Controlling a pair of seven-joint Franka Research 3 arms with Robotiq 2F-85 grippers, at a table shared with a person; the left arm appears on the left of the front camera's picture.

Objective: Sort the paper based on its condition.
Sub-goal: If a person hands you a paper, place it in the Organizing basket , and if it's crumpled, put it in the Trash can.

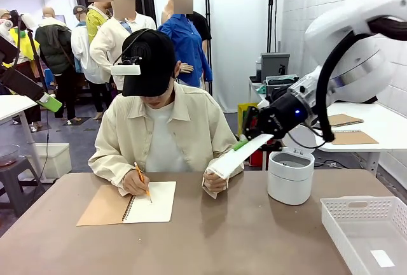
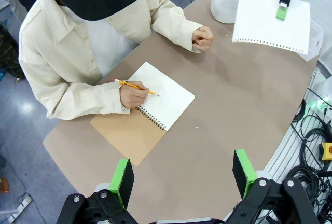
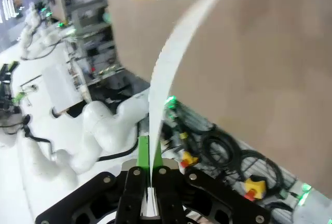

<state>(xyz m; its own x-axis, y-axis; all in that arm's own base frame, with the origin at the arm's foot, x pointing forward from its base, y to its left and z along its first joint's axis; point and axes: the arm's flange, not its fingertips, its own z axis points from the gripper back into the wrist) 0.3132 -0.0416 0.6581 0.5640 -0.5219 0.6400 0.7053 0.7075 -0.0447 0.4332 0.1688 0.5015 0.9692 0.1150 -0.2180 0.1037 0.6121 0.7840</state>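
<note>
The paper (image 1: 238, 154) is one thin white sheet. It looks light, floppy and easy to crease, so a pinch near one edge suits it. The right end effector (image 1: 242, 142) is clamped on that edge, holding the sheet in the air just beside the white tub (image 1: 290, 174). The left end effector (image 2: 182, 170) hangs open over the bench (image 1: 254, 237), well apart from the tub.

Under right claw (image 1: 240, 144) and its sheet (image 1: 238, 156): bare table, bin (image 1: 289, 186) and basket (image 1: 331, 202) off to the side. Past the sheet's far edge, a fist (image 1: 215, 183) on the table (image 1: 254, 243). Below left claw (image 2: 182, 160): bare table, open; ahead, notebook (image 2: 171, 97) and writing hand (image 2: 132, 97).
</note>
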